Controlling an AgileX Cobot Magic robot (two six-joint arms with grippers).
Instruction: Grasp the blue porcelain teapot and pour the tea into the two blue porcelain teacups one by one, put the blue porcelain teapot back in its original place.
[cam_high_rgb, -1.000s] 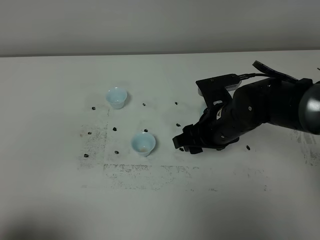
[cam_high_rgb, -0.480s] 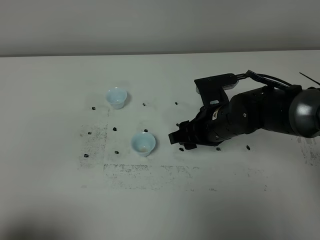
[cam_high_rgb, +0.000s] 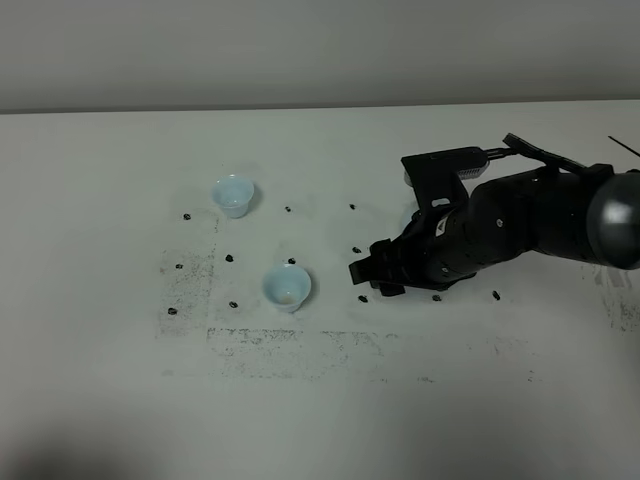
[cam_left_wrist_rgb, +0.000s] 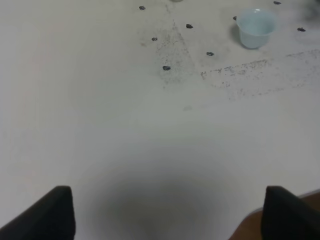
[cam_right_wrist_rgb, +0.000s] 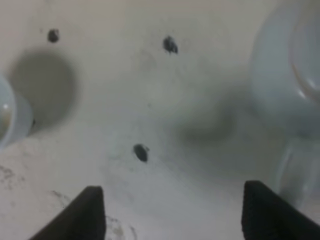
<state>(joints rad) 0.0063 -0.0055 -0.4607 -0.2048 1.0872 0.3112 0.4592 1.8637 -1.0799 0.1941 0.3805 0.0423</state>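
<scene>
Right pincer (cam_right_wrist_rgb: 181, 210), black and two-fingered: you have it spread wide and low over the tabletop, nothing between the fingers. Left pincer (cam_left_wrist_rgb: 170, 215): likewise spread wide, gripping nothing, hanging over bare table well apart from the work. Broad white table (cam_high_rgb: 120, 400): smudged with grey grid-like scuffing. Bulky black right arm (cam_high_rgb: 530, 215): reaches in toward the middle and, in the high view, hides nearly all of the pot. Pale icy-blue glossy porcelain teapot (cam_right_wrist_rgb: 282, 75): stands on the table just beside one finger of the right pincer, outside the gap; its loop handle sits near that fingertip, but I cannot tell whether they touch. Two small pale-blue handleless porcelain teacups: the nearer cup (cam_high_rgb: 287, 287) is near the right pincer, the farther cup (cam_high_rgb: 233, 195) well apart, both upright. Small black specks (cam_high_rgb: 229, 257): scattered round the cups. Progress, as a judgement: the pot is on the table and ungripped. The nearer cup shows a faint darker tint at its bottom that may be tea; the farther looks plain, though too small to be sure. Whether pouring is done you cannot settle from this. Writing, brands, labels: none readable anywhere.
</scene>
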